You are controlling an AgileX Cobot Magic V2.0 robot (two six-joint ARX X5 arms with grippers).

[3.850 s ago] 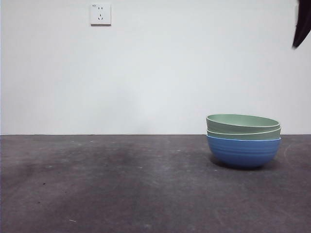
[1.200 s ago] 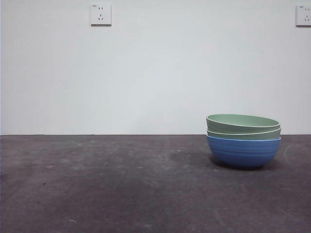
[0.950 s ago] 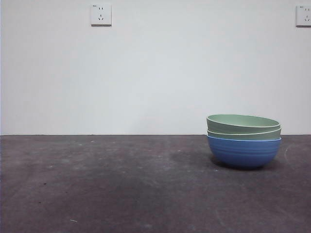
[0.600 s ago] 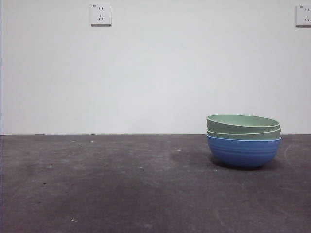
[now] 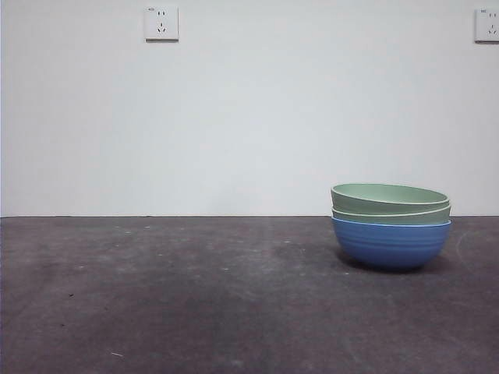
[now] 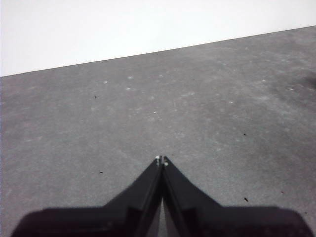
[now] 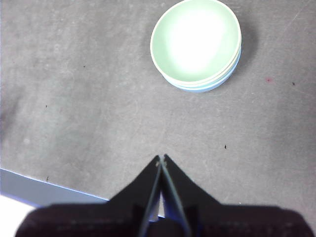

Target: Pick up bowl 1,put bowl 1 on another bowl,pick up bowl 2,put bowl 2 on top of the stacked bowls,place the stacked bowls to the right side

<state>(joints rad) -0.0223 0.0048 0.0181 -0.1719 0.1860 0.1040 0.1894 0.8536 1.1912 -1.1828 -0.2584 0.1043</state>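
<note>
**Three bowls nested, both claws closed and empty**

Your stack [image 5: 391, 226] sits on the right part of the table [image 5: 195, 296] in the front view: a blue bowl [image 5: 391, 245] at the bottom with faint horizontal ribs on its round wall, and two pale green bowls nested in it. Of the lower green bowl [image 5: 391, 215] you see only a thin band of rim, the rest is hidden inside the blue one; the top green bowl [image 5: 390, 198] shows its rim and a strip of wall. In the right wrist view the stack [image 7: 196, 45] is seen from above: the top bowl's inside is washed out by glare, so you cannot tell its texture, and nothing is visible in it. The blue bowl shows there only as a thin crescent.

The right claw [image 7: 161, 158] has its jaws pressed together, holding nothing; the stack lies well apart from its tips, ahead of them. A pale table edge runs close beside that claw.

The left claw [image 6: 161, 160] is likewise closed tight and empty, over bare table; no bowl appears in its view.

The tabletop is dark grey, matte, scuffed and speckled. Behind it, a plain white wall carries two sockets [image 5: 161, 22], the right one [image 5: 488, 25] cut off by the frame.
</note>
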